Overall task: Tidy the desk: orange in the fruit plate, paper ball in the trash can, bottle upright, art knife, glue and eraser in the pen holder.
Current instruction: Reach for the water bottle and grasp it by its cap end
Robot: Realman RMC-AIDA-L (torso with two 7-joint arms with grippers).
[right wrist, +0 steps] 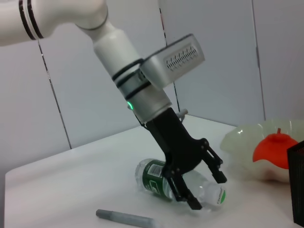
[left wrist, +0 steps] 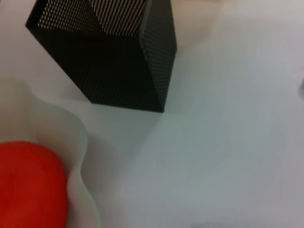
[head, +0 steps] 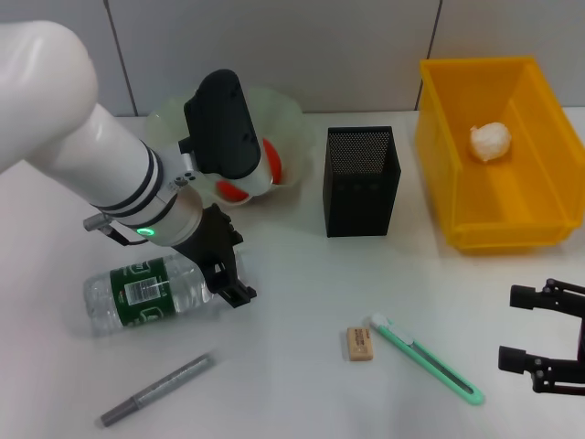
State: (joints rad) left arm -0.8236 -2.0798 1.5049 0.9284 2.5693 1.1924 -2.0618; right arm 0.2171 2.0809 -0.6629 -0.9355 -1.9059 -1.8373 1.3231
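1 bottle [head: 146, 291], 1 orange [head: 247, 174], 1 paper ball [head: 491, 141], 1 eraser [head: 360, 344], 1 art knife [head: 425, 358], 1 grey glue stick [head: 157, 390], 1 pen holder [head: 361, 181], 1 fruit plate [head: 291, 119] and 1 yellow trash can [head: 457, 178] are counted on the white desk [head: 302, 384].

The bottle is laid on its side, its long axis running across the desk, with the cap end turned toward the left gripper [head: 230, 275] and the base pointed away from it. The left gripper is held low at that cap end, its 2 fingers [right wrist: 190, 199] spread apart on either side of the neck; contact cannot be confirmed. The orange is seen in the fruit plate just behind this gripper, and the glue stick lies on the desk in front of it, apart from the bottle.

The right gripper [head: 541, 337] is parked well away at the desk's near right edge, fingers apart, with the art knife and eraser lying beside it toward the left gripper. The paper ball is seen inside the trash can.
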